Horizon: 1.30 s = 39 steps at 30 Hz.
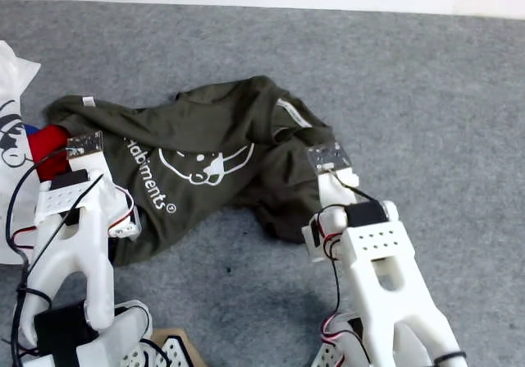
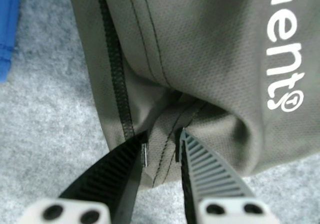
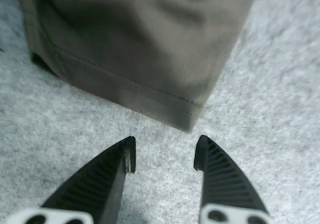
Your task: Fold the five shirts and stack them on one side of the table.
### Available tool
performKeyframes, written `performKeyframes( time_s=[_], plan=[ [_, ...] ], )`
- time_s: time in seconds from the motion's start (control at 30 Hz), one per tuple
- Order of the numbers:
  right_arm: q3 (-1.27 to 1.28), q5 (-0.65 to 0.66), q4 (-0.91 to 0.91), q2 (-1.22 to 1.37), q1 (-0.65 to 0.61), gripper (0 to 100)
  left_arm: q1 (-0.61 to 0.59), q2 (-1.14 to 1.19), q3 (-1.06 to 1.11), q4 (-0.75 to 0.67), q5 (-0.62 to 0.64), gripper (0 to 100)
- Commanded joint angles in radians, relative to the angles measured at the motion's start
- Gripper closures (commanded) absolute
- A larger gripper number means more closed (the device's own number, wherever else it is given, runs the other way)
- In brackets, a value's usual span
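Nearest you, the two white arms rise from the near edge of the grey table (image 1: 426,88), and each one leans out over the olive shirt (image 1: 213,162). Your left gripper (image 2: 162,145) sits at the shirt's left side, its jaws drawn narrow with a fold of the hem (image 2: 160,159) lying between the fingertips; the seam stitching runs straight down into the gap. Just left of that hem you can see a strip of blue cloth (image 2: 7,28) lying on the table. Your right gripper (image 3: 165,151) is at the shirt's right side, its jaws spread wide with nothing between them but bare table; a hemmed corner (image 3: 187,116) of the shirt lies just beyond the fingertips, apart from them. The shirt itself lies crumpled and unfolded across the middle of the table, with its white print (image 1: 205,166) facing up, the collar toward the right side and one bunched part by the right arm. At the table's left edge lie a white shirt (image 1: 12,137) and, beside it, a red cloth (image 1: 47,149) close against the left arm, with a bit of blue showing just beyond the red.
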Motion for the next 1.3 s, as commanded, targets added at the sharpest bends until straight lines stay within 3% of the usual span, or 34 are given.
performKeyframes(
  time_s=[0.0,0.43,0.8,1.03,1.27],
  plan=[
    [-0.012,0.021,-0.002,-0.041,0.016,79.3,0.018,-0.001,-0.001,-0.017,0.011,89],
    [0.071,0.017,-0.170,-0.035,0.061,79.3,0.018,-0.001,-0.001,-0.012,0.011,89],
    [0.030,0.017,-0.236,0.222,0.065,79.6,0.018,-0.001,-0.001,-0.015,0.012,89],
    [0.028,0.018,-0.303,0.277,0.067,93.7,0.018,-0.001,0.001,-0.017,0.012,89],
    [0.028,0.018,-0.306,0.275,0.116,94.3,0.018,-0.001,0.015,-0.018,0.012,89]
  ],
)
